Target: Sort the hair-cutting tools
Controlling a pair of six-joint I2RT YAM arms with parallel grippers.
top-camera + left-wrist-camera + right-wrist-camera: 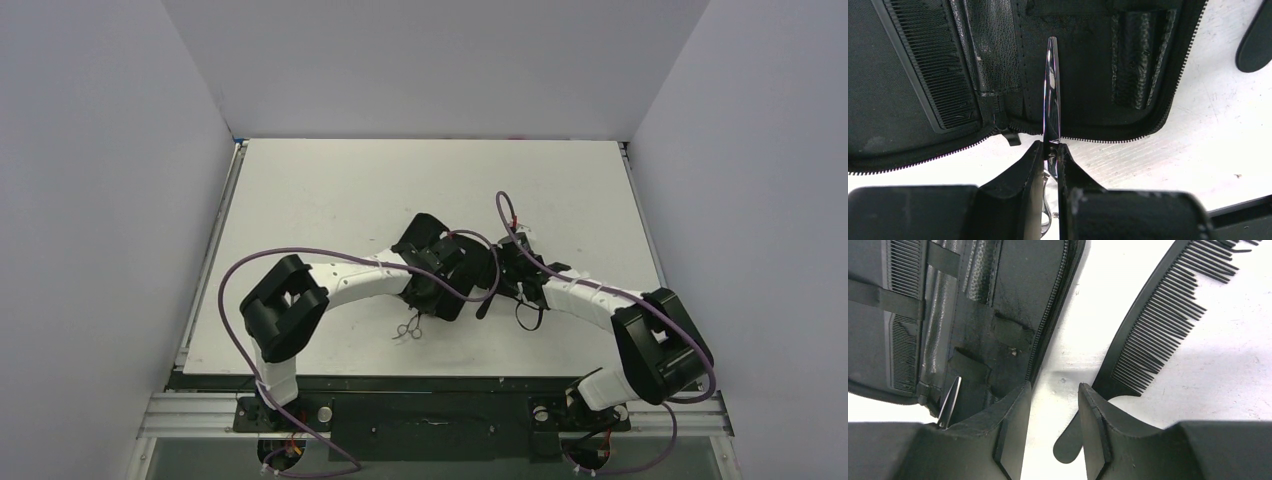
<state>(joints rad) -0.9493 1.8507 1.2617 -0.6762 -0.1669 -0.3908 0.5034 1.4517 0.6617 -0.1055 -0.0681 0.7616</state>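
**Q:** What do the scissors look like, and where are they?

**A:** The scissors are thin, mirror-bright silver, their two blades closed into one narrow spike. In my left wrist view they stand upright at centre frame, tip pointing up over the open case. My left gripper is clenched on them low on the blades, one black finger on each side. In the overhead view their two finger rings show just below centre, against the white table.

**Q:** And the comb?

**A:** The comb is slim black plastic with long fine teeth and a narrow handle with a rounded end. In my right wrist view it lies flat on the table beside the case, running from the upper right corner down to bottom centre. Its handle end sits between the fingers of my right gripper, which are released and spread apart. I cannot tell whether the right-hand finger touches it.

**Q:** What does the case hold?

**A:** It is a flat black zip case, lying open on the table with zipper teeth along its edge. At the left of both wrist views, a second comb is tucked inside under a black strap. Next to it are grainy, leather-look sleeves. One sleeve sits at the upper right of my left wrist view, and I cannot tell whether anything is in it. The scissor tip lies over the dark lining, with sleeves to either side; whether it touches the lining is unclear.
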